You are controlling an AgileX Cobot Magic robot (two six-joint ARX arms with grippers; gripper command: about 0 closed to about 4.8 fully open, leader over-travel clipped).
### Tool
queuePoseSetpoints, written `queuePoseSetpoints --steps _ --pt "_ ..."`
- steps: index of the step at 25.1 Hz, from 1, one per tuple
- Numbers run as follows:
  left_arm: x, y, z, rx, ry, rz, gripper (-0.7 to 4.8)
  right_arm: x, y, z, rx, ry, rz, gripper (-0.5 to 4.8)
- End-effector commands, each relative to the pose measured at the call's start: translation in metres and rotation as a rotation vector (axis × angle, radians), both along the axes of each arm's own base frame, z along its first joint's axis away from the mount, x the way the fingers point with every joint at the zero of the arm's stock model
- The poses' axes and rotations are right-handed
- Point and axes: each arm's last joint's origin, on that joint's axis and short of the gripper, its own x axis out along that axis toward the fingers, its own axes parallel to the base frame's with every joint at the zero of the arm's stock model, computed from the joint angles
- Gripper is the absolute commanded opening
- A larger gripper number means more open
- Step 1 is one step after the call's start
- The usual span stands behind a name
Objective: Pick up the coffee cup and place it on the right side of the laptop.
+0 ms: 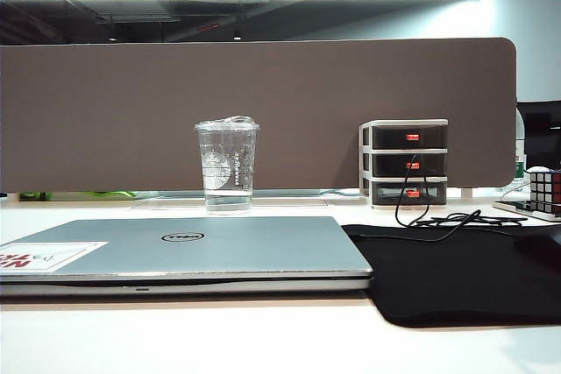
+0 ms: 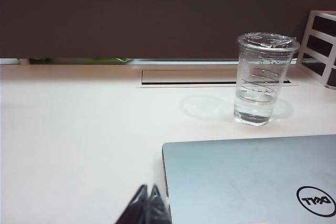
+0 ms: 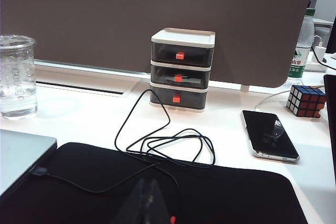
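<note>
Behind laptop (image 1: 184, 251): coffee cup (image 1: 227, 166) | wrist views only: left gripper (image 2: 147, 205), right gripper (image 3: 146, 203) pressed together

Clear coffee cup (image 1: 227, 166) with white logo, silver-grey laptop (image 1: 188, 250), black mat (image 1: 465, 273), multicoloured puzzle cube (image 3: 305, 100)

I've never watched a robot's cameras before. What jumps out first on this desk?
A clear coffee cup stands upright behind the closed silver laptop. Right of the laptop lies a black mat with a loose black cable; behind it sits a three-drawer organizer. Both grippers, left and right, are shut near the desk's front edge.
</note>
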Motion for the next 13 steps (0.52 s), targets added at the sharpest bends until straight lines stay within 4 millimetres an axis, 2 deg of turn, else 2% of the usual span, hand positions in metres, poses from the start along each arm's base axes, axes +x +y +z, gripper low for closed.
queuePoseSetpoints --steps 1,10,13 --pt "-0.0004 -0.0001 0.0031 -0.001 -0.018 -0.003 -0.03 0.0001 0.0000 0.0002 0.005 -0.014 -0.002 -0.01" --pt "-0.0004 -0.0003 0.0031 -0.004 -0.018 -0.008 -0.03 0.0000 0.0004 0.0002 0.010 -0.013 0.012 -0.01" --pt "-0.0014 -0.0052 0.0032 -0.082 -0.002 -0.185 -0.03 -0.0009 0.0049 -0.0007 0.070 0.011 0.177 -0.01"
